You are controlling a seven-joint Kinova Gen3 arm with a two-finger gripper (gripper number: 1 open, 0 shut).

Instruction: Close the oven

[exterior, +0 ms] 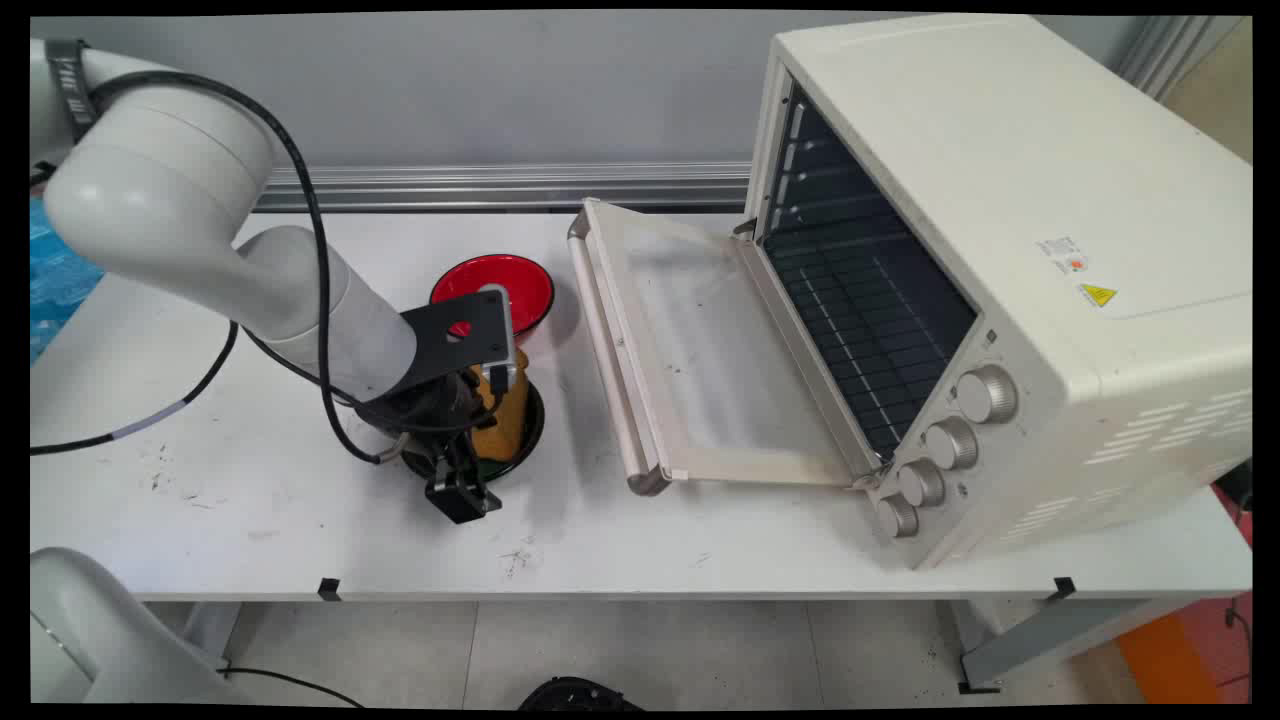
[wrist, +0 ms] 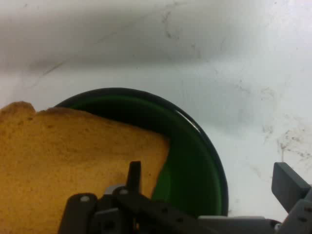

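Leftmost, the arm reaches down over the white table (exterior: 250, 500) to a green plate (exterior: 522, 440), with its gripper (exterior: 462, 490) low at the plate's near rim. In the hand view the fingers (wrist: 288, 185) stand spread: one is over the toast (wrist: 73, 161), the other outside the plate (wrist: 195, 161) above bare table (wrist: 243, 73), and neither pinches anything. The toast (exterior: 503, 415) lies tilted in the plate, partly hidden by the wrist. Just behind sits a red bowl (exterior: 515, 280), close to the green plate. Further right, a cream oven (exterior: 1000, 200) stands with its door (exterior: 700, 360) dropped open toward the plates, dark racks showing inside and four knobs (exterior: 950, 445) along its front.
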